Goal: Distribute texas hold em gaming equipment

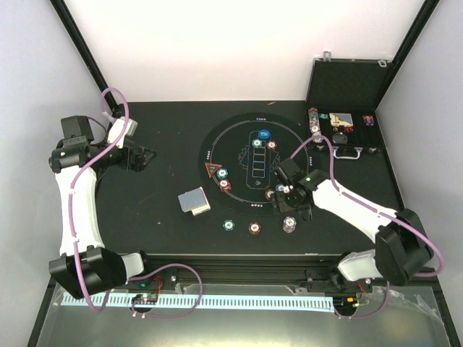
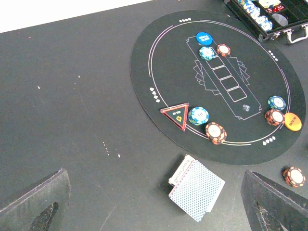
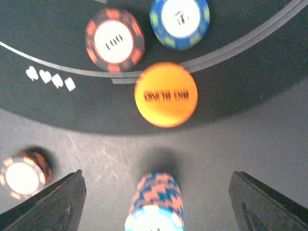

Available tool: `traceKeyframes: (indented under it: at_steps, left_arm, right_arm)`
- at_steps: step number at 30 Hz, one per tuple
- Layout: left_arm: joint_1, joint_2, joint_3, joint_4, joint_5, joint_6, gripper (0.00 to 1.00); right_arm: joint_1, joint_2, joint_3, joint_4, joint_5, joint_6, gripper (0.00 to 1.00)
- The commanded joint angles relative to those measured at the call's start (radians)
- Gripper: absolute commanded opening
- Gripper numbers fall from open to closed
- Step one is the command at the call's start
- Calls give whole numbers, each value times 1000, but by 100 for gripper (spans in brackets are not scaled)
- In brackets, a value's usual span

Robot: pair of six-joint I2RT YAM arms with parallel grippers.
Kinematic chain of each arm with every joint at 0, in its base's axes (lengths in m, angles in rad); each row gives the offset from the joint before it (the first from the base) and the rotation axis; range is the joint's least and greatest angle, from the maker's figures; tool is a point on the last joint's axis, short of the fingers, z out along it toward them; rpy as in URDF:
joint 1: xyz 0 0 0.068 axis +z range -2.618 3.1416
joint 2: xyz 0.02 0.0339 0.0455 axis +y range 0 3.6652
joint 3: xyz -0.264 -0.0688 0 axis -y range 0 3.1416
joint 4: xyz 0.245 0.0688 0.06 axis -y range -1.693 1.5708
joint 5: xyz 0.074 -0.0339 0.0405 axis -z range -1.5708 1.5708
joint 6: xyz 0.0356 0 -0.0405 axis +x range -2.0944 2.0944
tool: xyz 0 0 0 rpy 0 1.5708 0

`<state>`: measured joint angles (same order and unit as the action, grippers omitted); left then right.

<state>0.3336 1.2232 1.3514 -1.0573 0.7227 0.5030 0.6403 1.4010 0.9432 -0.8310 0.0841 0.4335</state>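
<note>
Step judged: chip stacks are being set out around the mat (image 2: 163, 72).

- The right tool (image 3: 156, 175) is held low over the tabletop (image 3: 96, 144), jaws spread wide. A chip stack (image 3: 155, 204) stands free between them, touched by neither finger. Nothing is gripped.
- The stack is placed just outside the mat edge, beside the orange button (image 3: 166, 94). A red chip (image 3: 114, 41) and a blue chip (image 3: 179, 21) are seen just beyond, inside the ring.
- The left tool (image 2: 155, 174) is fully open and empty, parked well to the left.
- The deck (image 2: 196, 190) lies face down off the mat, near its lower left edge. No cards are dealt yet.

Next move, as judged: the right tool is to be lifted straight up, clear of the stack, then sent for further chips or the deck. Care is called for, since a sideways drag would topple the stack.

Around: a triangle (image 2: 176, 114) and a blue button (image 2: 204, 38) lie on the mat, and an open case (image 1: 347, 90) stands at the far right. A red and a blue chip (image 3: 21, 173) stack stand left of the tool. The orange button is close enough to be knocked.
</note>
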Motion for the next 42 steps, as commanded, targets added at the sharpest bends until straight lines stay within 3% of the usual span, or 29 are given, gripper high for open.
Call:
traceKeyframes:
  at_steps: [1, 5, 12, 21, 33, 42]
  left_arm:
    - [9, -24, -3, 17, 28, 16, 99]
    - [9, -26, -8, 21, 41, 18, 99]
    - [8, -27, -11, 27, 40, 22, 99]
    - [8, -22, -12, 25, 39, 22, 99]
    - [9, -25, -9, 24, 30, 20, 99]
    - [9, -27, -6, 22, 22, 22, 99]
  right_arm:
    - [26, -85, -32, -56, -18, 52, 85]
    - [27, -60, -19, -106, 1, 91, 85]
    - [28, -58, -131, -19, -61, 171, 79]
    - [32, -52, -155, -1, -61, 158, 76]
    - [31, -39, -161, 4, -51, 159, 55]
    - [44, -13, -158, 3, -42, 161, 51]
